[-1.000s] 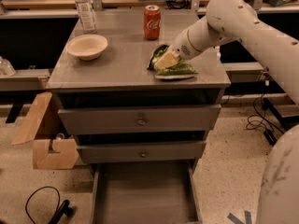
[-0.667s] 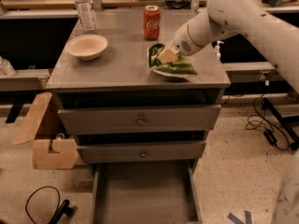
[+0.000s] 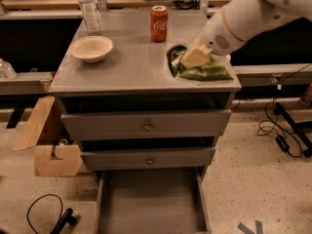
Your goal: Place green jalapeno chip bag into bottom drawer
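Note:
The green jalapeno chip bag (image 3: 207, 72) is held above the right front part of the grey cabinet top (image 3: 131, 67), close to the right edge. My gripper (image 3: 195, 57) comes in from the upper right on the white arm and sits on the bag's left part, shut on it, with the bag's left edge curled up around it. The bottom drawer (image 3: 151, 204) is pulled out below, and its flat grey floor holds nothing.
A red soda can (image 3: 159, 23) stands at the back of the top, with a beige bowl (image 3: 91, 48) and a water bottle (image 3: 89, 9) to the left. Two upper drawers with knobs (image 3: 146, 126) are shut. A cardboard box (image 3: 48, 145) and cables (image 3: 285, 130) lie on the floor.
The arm has swung to the right, and the bag has been lifted and carried with the gripper toward the right edge of the cabinet top. The can, bowl and drawers have not moved.

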`<move>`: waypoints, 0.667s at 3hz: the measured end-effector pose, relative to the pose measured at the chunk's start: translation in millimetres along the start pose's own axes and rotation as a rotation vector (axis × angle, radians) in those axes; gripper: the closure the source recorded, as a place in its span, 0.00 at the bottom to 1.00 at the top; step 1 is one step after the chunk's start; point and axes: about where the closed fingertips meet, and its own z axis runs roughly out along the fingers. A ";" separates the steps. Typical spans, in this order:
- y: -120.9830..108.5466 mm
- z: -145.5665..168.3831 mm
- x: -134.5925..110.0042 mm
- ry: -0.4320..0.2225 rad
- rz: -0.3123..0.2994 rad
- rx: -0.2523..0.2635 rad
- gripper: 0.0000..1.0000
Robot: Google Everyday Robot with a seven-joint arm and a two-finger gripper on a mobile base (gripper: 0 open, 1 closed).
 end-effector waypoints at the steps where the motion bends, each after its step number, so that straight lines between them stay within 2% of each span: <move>1: 23.1 -37.1 31.0 -0.021 -0.001 -0.040 1.00; 2: 23.2 -37.1 31.0 -0.021 -0.001 -0.040 1.00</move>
